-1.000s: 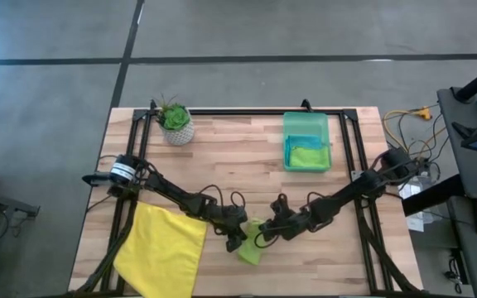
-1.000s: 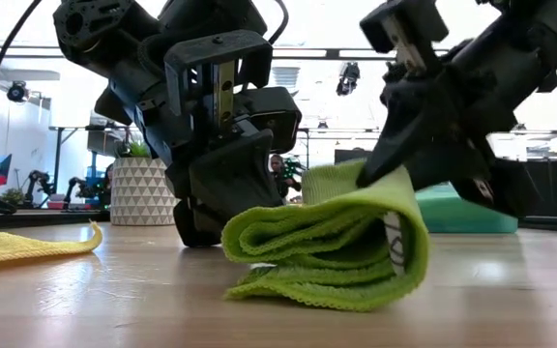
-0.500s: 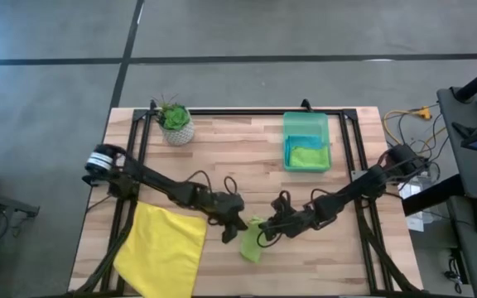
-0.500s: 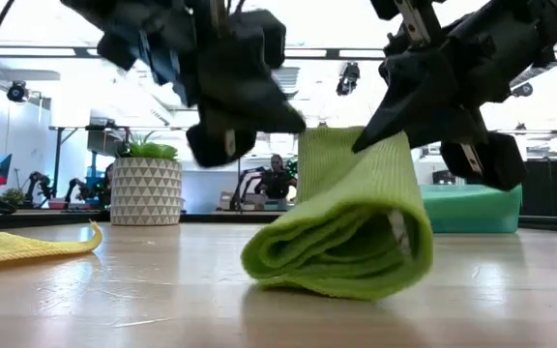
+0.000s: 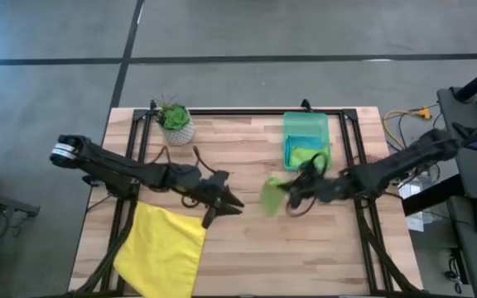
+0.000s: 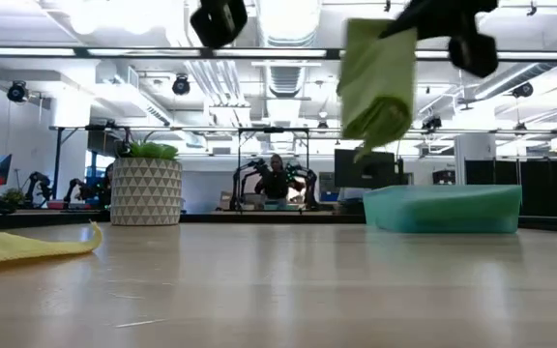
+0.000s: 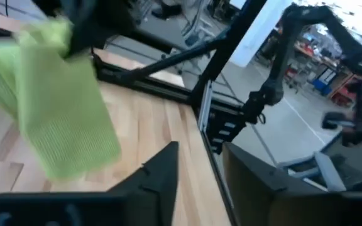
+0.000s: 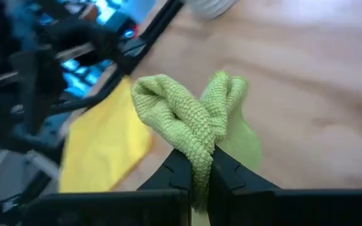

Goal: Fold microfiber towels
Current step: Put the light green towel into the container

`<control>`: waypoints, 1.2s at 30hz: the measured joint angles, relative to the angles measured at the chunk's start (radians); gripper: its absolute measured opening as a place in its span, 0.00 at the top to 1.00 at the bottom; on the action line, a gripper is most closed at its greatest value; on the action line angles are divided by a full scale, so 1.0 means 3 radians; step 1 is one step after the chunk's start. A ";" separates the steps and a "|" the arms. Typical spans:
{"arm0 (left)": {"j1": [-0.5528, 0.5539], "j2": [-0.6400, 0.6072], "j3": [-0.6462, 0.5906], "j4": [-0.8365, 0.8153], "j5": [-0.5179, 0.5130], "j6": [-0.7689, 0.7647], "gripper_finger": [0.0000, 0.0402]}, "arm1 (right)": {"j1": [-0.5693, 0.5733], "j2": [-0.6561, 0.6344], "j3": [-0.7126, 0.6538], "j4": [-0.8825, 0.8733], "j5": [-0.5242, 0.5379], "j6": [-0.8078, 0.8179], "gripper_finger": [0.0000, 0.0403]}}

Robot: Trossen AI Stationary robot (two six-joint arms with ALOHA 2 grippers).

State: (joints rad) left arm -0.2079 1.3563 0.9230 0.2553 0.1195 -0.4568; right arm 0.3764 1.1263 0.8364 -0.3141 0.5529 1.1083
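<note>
Lime green towel (image 6: 378,85) hangs folded, bunched.

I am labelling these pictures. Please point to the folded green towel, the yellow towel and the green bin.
folded lime green towel (image 6: 377,82): low view, middle of hanging bundle.
yellow towel (image 5: 162,252): high view, centre of cloth.
translucent green bin (image 5: 305,127): high view, far rim.

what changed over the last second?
The right gripper, shut on the folded lime green towel, lifted it off the table and carried it toward the green bin. The left gripper let go of it, opened and drew back toward the yellow towel. Yellow towel, bin and potted plant stayed put.
</note>
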 joint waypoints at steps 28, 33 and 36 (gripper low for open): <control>0.0286 0.0190 0.0005 0.0286 -0.0281 -0.0036 0.56 | -0.0907 -0.0878 -0.0601 -0.0525 0.1303 0.0875 0.97; 0.0325 0.0200 0.0006 0.0289 -0.0282 -0.0036 0.56 | -0.1056 -0.0896 -0.1119 0.0108 0.1309 0.1087 0.97; 0.0340 0.0200 0.0007 0.0296 -0.0282 -0.0036 0.56 | -0.1173 -0.0913 -0.1369 0.0383 0.1411 0.1236 0.97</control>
State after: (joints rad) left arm -0.1060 1.4162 0.9250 0.3442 0.0349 -0.4675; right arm 0.0244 0.8524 0.4257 -0.1991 0.9763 1.4791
